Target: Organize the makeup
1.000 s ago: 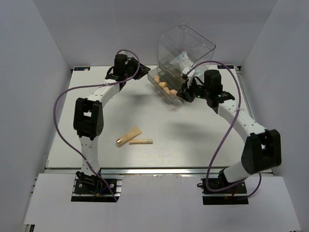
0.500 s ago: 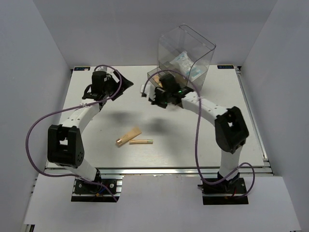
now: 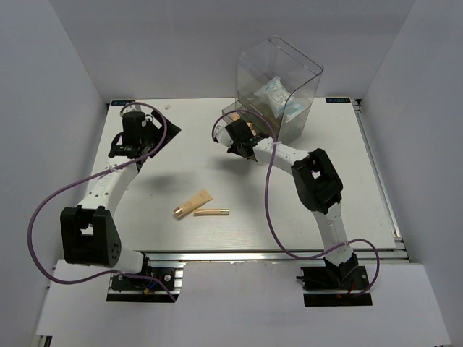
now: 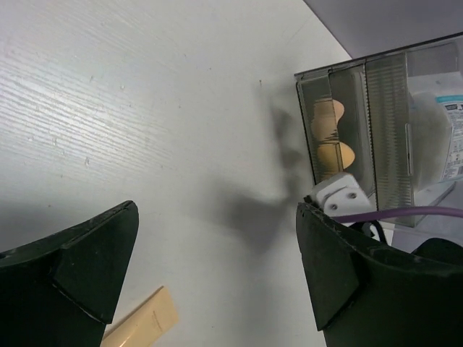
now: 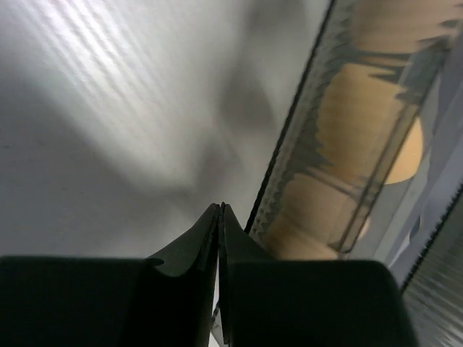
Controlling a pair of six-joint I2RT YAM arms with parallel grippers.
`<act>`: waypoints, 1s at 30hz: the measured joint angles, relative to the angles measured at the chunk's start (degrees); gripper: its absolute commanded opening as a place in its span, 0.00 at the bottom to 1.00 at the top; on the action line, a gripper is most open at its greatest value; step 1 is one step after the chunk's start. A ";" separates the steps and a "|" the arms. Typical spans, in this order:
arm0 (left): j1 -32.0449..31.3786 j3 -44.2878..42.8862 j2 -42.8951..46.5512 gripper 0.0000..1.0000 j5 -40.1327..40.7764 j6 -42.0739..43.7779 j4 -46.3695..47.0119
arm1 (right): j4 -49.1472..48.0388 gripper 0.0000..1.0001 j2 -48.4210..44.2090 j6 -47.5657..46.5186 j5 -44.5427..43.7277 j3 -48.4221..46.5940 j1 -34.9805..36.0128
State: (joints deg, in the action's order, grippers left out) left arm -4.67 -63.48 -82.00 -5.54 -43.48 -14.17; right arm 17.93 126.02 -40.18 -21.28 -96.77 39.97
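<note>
R arm has come down in the last sec: right pincer (image 5: 219, 210), fingers pressed together on nothing, now sits at the drawer tray (image 4: 387, 123) by the desk's (image 3: 253, 217) far edge, sponges (image 4: 329, 134) inside. L arm has pulled back toward the far-left corner, left pincer (image 4: 217, 210) wide apart, empty. Tube (image 3: 194, 204) and gold stick (image 3: 212, 212) lie mid-desk, untouched. 1 packet sits in the clear box (image 3: 289, 69). I reckon tube and stick come next.

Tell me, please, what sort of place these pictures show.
Probably a laboratory robot test cell, not a home: a white table closed in by plain grey walls, with a left arm and a right arm bolted to a metal rail.
</note>
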 measured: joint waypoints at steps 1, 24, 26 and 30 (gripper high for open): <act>0.00 0.37 -0.09 0.98 -0.13 -0.22 -0.09 | -0.17 0.10 0.00 0.15 -1.05 0.00 -0.28; -3.58 2.73 -8.90 0.98 -10.38 -7.58 12.48 | -2.73 0.72 0.09 -0.68 -5.35 -3.17 -4.70; -4.31 2.45 -10.47 0.97 -10.71 -7.89 13.31 | -2.71 0.79 0.09 -0.59 -4.94 -3.17 -4.63; -5.73 0.55 -14.05 0.78 -11.78 -8.52 14.53 | -2.62 0.72 0.09 -0.52 -4.31 -3.17 -4.59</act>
State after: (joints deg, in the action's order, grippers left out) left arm -10.39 -62.94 -96.05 -17.32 -52.01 0.36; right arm 15.31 126.10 -40.71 -25.58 -99.94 35.38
